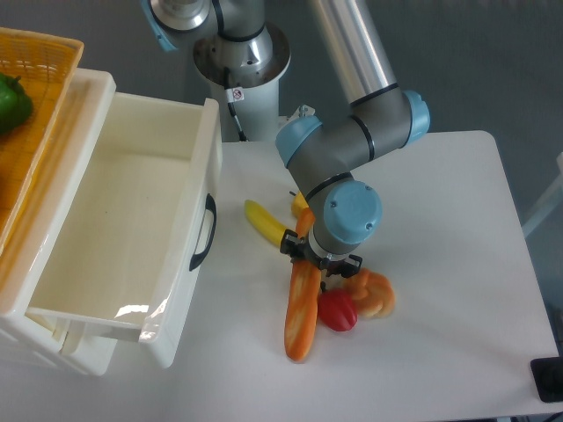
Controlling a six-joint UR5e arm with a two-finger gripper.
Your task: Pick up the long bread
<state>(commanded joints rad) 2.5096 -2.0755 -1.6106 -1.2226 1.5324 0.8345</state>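
Observation:
The long bread [300, 316], an orange-tan toy baguette, lies on the white table [440, 220], running from under my wrist down toward the front edge. My gripper [310, 264] points straight down over the bread's far end. Dark fingers [327, 278] show on either side of the loaf. The wrist hides the fingertips, so I cannot tell whether they press on the bread. The bread rests on the table.
A red toy pepper [338, 311] touches the bread's right side, with a knotted golden roll beyond the pepper. A yellow banana [264, 221] lies to its left. A big white bin [132, 229] stands at left, with a wicker basket [40, 53] holding a green pepper [10, 101] behind it.

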